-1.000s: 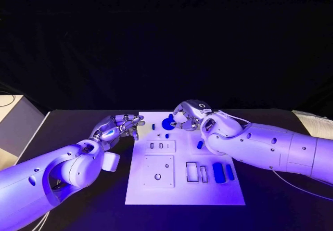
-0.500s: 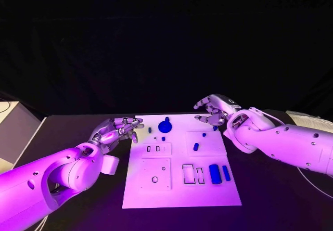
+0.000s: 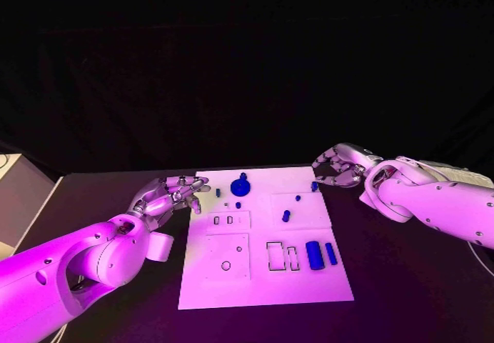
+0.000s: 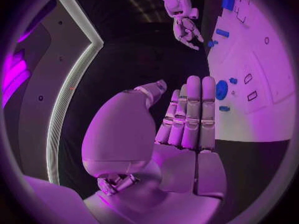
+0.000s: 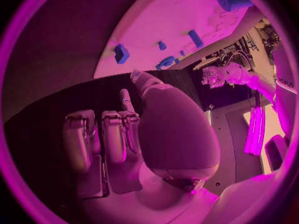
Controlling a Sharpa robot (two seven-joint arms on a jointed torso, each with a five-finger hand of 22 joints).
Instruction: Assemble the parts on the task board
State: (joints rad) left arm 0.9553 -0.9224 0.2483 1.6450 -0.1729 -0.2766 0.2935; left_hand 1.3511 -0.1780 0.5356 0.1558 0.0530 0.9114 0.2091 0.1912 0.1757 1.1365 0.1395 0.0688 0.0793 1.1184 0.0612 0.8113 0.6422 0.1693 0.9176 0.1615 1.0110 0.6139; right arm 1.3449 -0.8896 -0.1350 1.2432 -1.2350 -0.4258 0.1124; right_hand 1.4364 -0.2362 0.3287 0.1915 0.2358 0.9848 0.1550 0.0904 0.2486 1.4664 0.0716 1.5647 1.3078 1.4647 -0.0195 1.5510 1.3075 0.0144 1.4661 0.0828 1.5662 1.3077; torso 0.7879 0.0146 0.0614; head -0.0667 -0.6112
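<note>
The white task board [image 3: 263,279] lies in the middle of the black table. A round blue part [image 3: 241,188] stands near its far edge, with small blue pieces [image 3: 286,216] scattered around it. Two blue bars [image 3: 314,255] lie at its right side. My left hand [image 3: 175,193] hovers just off the board's far left corner, fingers [image 4: 193,109] straight and together, holding nothing. My right hand [image 3: 338,170] hangs beside the far right corner with its fingers [image 5: 115,134] curled in and nothing in them. A small blue piece [image 3: 315,186] lies close to it.
Empty rectangular slots [image 3: 276,255] and raised white blocks [image 3: 228,256] occupy the board's near half. A pale box [image 3: 11,186] stands at the table's left edge. Bare black table [image 3: 412,286] lies on both sides of the board.
My right hand has drawn back from the round blue part to the right, off the board's far corner, leaving the part standing there. The left hand has barely moved.
</note>
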